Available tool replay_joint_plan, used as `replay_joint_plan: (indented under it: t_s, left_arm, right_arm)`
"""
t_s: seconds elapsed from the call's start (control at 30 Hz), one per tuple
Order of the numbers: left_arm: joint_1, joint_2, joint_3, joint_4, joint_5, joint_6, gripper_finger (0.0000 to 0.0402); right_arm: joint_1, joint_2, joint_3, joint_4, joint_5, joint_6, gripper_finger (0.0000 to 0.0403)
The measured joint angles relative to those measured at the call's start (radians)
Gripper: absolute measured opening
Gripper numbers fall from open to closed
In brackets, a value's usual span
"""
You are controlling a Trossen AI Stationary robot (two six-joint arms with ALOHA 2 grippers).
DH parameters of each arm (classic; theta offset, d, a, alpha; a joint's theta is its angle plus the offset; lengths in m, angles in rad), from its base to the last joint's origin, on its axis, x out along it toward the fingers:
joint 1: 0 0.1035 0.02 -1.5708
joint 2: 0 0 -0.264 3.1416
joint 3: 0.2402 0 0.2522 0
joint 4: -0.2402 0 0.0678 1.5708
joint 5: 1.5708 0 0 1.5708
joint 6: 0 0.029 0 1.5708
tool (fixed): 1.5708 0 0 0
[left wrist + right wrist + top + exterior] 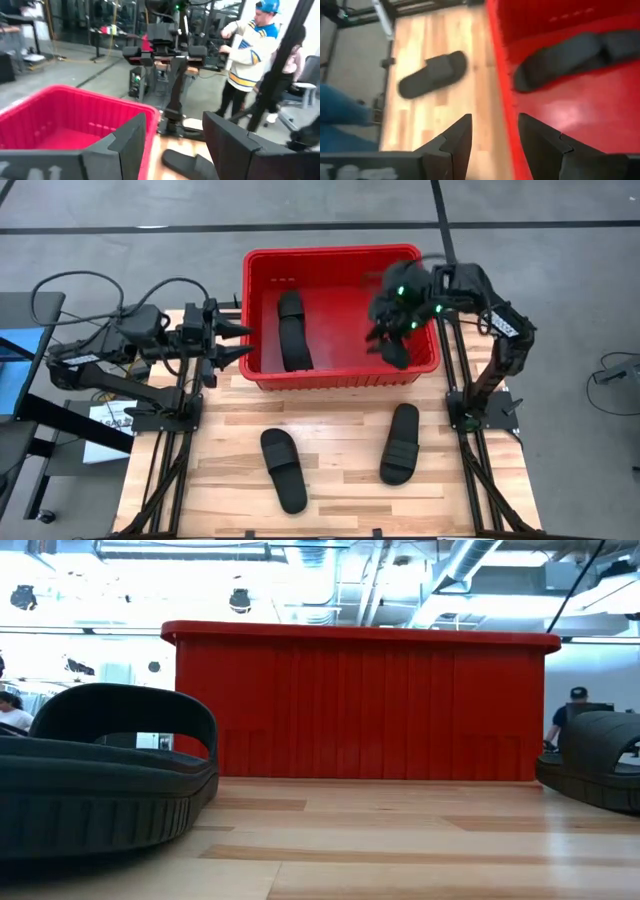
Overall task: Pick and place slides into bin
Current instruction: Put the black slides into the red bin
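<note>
The red bin [340, 375] stands at the table's far middle and also shows in the low view [360, 705]. One black slide [291, 330] lies on the bin's floor at its left. Two more slides lie sole down on the table in front of the bin, one at the left [283, 470] and one at the right [400, 442]. My right gripper [392, 345] hangs over the bin's right part, open and empty [492, 135]. A dark shape right under it may be a slide or its fingers; I cannot tell. My left gripper [238, 340] waits open just outside the bin's left wall.
The table's wooden top ends at the near edge [320, 530]. The arms' stands rise at the table's left [165, 415] and right [480, 405]. In the left wrist view a person [247, 55] stands beyond the table's right side. The low view shows the two table slides close up [100, 780] [600, 760].
</note>
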Motion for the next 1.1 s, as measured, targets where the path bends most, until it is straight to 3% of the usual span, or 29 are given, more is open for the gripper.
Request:
replay_joint_plan:
  t_s: [0.1,0.33,0.47,0.7,0.93,1.1]
  left_arm:
    - [-0.055,0.007,0.0,0.003,-0.06,-0.074,0.0187]
    - [-0.219,0.002,0.0,-0.066,-0.542,-0.205,0.0187]
    - [-0.294,0.005,0.0,-0.155,-0.677,-0.226,0.0187]
    - [-0.357,0.053,-0.001,-0.274,-0.687,-0.262,0.0187]
    - [-0.404,0.08,-0.001,-0.293,-0.691,-0.259,0.0187]
    - [-0.441,0.067,-0.001,-0.313,-0.701,-0.258,0.0187]
  right_arm:
    - [0.083,-0.015,-0.035,-0.006,0.012,0.036,0.015]
    - [0.288,-0.075,-0.178,-0.011,0.183,0.16,0.0143]
    - [0.396,-0.113,-0.259,-0.009,0.327,0.259,0.0137]
    - [0.547,-0.14,-0.371,-0.01,0.594,0.465,0.0128]
    - [0.664,-0.116,-0.448,0.078,0.777,0.604,0.0132]
    - [0.716,-0.099,-0.552,0.151,0.842,0.678,0.0134]
